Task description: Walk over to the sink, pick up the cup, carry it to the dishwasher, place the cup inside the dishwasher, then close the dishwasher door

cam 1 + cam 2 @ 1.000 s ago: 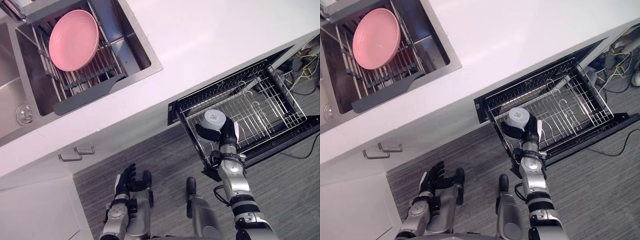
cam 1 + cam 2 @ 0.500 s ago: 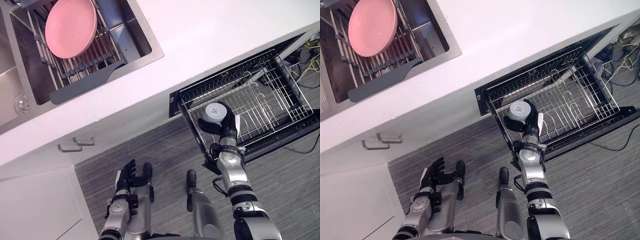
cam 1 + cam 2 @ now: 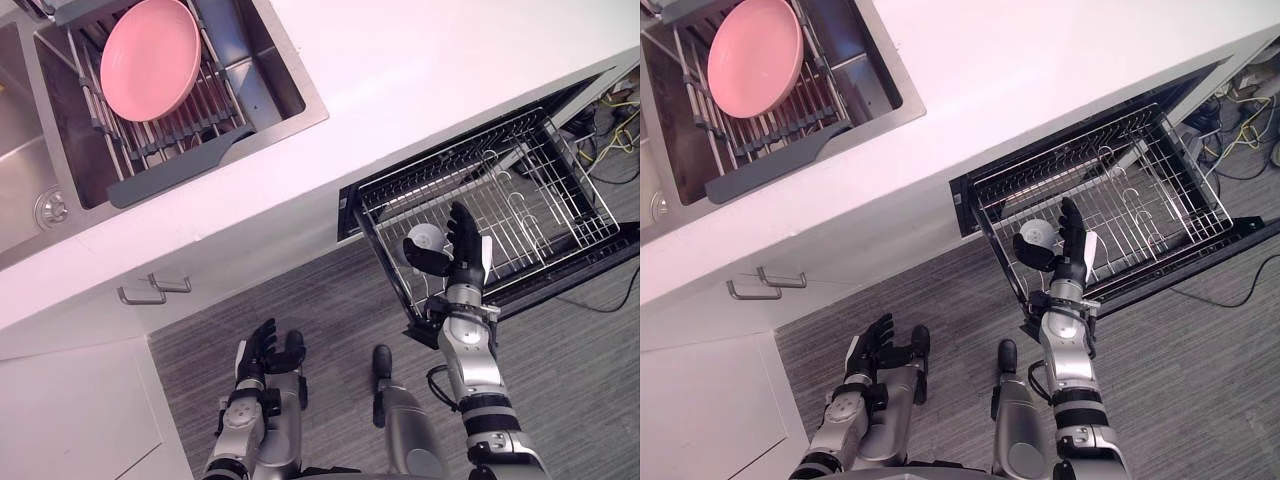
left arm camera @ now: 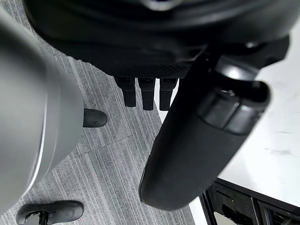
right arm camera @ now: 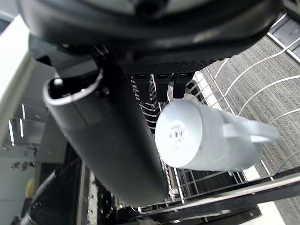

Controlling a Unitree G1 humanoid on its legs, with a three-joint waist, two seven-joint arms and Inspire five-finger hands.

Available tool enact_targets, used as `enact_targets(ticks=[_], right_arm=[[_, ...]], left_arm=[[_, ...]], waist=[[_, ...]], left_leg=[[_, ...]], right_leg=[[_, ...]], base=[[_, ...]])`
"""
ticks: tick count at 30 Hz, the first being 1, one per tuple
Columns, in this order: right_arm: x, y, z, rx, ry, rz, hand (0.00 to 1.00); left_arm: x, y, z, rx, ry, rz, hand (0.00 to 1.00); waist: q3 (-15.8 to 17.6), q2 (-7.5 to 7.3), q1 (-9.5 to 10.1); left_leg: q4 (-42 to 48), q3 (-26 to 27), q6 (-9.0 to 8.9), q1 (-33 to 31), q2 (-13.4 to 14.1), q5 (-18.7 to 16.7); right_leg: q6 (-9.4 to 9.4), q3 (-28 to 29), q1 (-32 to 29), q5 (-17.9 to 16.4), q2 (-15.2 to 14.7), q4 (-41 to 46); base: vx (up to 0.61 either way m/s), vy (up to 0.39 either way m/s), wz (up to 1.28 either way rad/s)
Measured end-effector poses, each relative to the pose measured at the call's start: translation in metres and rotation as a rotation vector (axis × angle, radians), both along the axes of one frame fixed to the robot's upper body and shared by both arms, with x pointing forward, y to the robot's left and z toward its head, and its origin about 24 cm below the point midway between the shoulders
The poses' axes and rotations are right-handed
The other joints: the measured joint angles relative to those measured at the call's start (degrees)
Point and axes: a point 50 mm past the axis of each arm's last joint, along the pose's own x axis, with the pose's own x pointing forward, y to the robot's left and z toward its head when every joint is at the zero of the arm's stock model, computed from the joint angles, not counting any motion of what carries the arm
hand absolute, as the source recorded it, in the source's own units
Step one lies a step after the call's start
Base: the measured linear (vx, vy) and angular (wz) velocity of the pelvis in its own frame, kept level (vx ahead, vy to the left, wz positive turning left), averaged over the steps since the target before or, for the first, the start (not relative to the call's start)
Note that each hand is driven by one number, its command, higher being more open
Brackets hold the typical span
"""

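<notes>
right hand (image 3: 465, 258) fingers straight, cup (image 3: 424, 243) loose beside the thumb over the rack (image 3: 545, 190); lift away gently, don't clip it. left hand (image 3: 262, 352) hangs relaxed, fingers loose.

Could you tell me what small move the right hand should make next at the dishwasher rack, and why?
Probably draw the right hand back, clear of the rack. Its fingers are straight beside the cup, not curled round it, and the cup is inside the rack's frame, so the placing looks done.
</notes>
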Motion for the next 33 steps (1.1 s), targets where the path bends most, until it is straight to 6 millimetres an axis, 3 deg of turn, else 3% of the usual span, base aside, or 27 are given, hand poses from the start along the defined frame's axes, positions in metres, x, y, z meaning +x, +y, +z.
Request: enact_targets(ticks=[7,12,15,25,31,33], right_arm=[[-0.033,0.002,0.009,0.035,-0.083,-0.022,0.9],[-0.059,0.008,0.004,0.059,-0.08,0.005,0.9],[-0.075,0.014,0.0,0.072,-0.069,0.037,0.9],[-0.084,0.035,-0.003,0.095,-0.064,0.151,0.9],[-0.087,0.044,-0.01,0.063,-0.024,0.21,0.9],[-0.09,0.045,-0.011,0.037,-0.019,0.229,0.9]], left_arm=[[-0.003,0.001,-0.003,-0.003,0.024,0.0,0.9],[-0.015,0.008,-0.01,0.007,0.068,0.003,0.9],[-0.025,0.009,-0.016,0.014,0.111,-0.001,0.9],[-0.047,0.013,-0.03,0.021,0.197,0.0,0.9],[-0.069,0.027,-0.042,0.045,0.288,0.028,0.9],[-0.074,0.032,-0.045,0.054,0.312,0.033,0.9]], waist=[[-0.21,-0.38,-0.68],[-1.96,-2.52,-1.96],[-4.94,-3.54,-2.76],[-10.74,-3.73,-3.2],[-16.02,-3.64,-3.4],[-16.33,-3.68,-3.67]], left_leg=[[-1.05,0.03,0.28,4.17,0.26,-0.78],[-1.74,0.09,-0.02,7.63,-0.03,-2.04],[-2.11,0.24,-0.49,9.89,-0.48,-3.02],[-4.52,-0.04,-0.71,14.96,-0.95,-3.42],[-5.91,-0.66,-0.82,16.49,-1.44,-3.06],[-6.04,-2.32,-0.83,16.37,-1.65,-2.5]], right_leg=[[-0.19,-0.52,3.99,-1.16,0.05,-0.26],[-0.11,-0.86,7.19,-3.17,-0.26,-0.2],[0.1,-1.45,9.8,-4.48,-0.85,-0.72],[0.12,-3.4,16.51,-4.51,-1.31,-4.98],[0.13,-3.78,17.8,-4.51,-1.19,-5.5],[0.12,-5.37,18.69,-4.51,-1.36,-5.83]], base=[[0.03,-0.009,0.02],[0.09,-0.007,0.03],[0.16,0.007,0.08],[0.07,0.0,0.09],[-0.01,-0.004,0.03],[-0.03,-0.023,0.33]])
